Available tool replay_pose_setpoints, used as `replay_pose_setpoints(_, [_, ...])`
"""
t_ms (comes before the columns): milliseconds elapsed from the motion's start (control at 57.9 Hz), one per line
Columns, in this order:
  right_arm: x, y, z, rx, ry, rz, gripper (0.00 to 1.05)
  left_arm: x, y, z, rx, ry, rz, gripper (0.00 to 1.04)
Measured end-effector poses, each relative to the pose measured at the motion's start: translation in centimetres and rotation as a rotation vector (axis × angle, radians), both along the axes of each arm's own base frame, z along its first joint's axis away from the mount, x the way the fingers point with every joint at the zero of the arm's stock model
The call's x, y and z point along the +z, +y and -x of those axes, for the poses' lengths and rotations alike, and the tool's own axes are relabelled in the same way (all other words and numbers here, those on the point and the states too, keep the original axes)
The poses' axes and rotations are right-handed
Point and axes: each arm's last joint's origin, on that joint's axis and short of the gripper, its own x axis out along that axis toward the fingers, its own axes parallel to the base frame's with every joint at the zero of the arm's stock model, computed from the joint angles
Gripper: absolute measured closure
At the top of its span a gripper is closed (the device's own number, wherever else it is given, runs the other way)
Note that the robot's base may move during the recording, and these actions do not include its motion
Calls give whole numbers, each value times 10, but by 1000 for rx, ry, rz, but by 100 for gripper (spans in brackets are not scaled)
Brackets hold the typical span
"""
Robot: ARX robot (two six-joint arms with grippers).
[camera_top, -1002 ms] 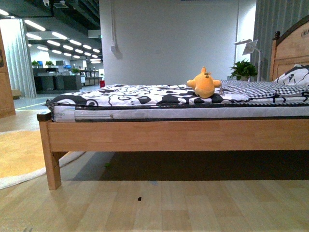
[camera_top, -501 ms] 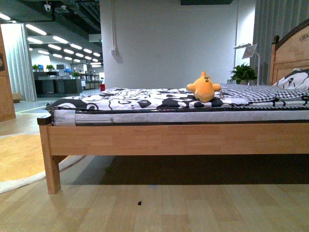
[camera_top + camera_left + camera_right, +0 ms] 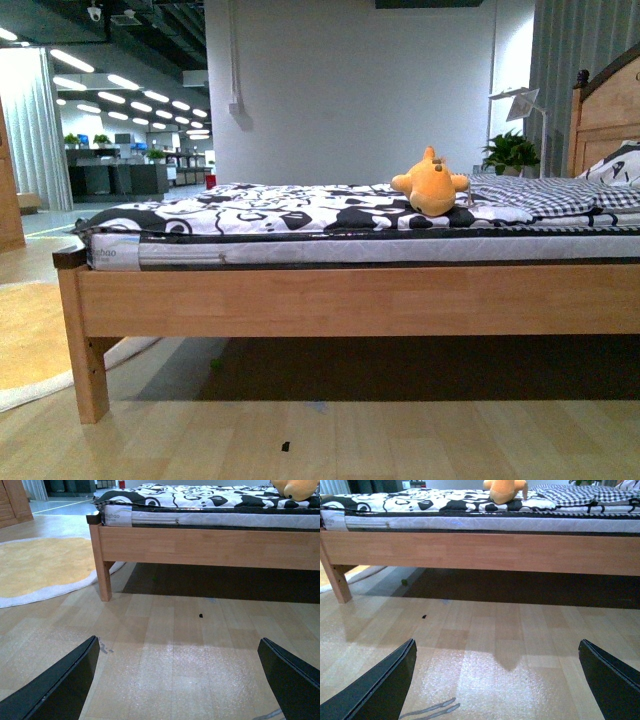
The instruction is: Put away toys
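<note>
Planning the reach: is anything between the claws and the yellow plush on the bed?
The left claw and right claw hang low over the floor; the wooden side rail and mattress edge stand between them and the plush on top.

Plush toy on the bed; claw spread wide over floor.

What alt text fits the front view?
A yellow-orange plush lies on a wooden bed with black-and-white bedding, seen side-on from low above a wood floor. A plant and lamp stand behind at right; a yellow rug lies at left.
</note>
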Motion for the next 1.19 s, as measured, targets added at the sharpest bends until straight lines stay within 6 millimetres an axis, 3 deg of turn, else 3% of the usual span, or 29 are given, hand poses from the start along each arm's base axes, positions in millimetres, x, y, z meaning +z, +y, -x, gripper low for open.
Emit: replay_pose_setpoints(1191, [0, 0, 0, -1, 0, 0, 6, 0, 0, 0, -1, 0, 0, 6])
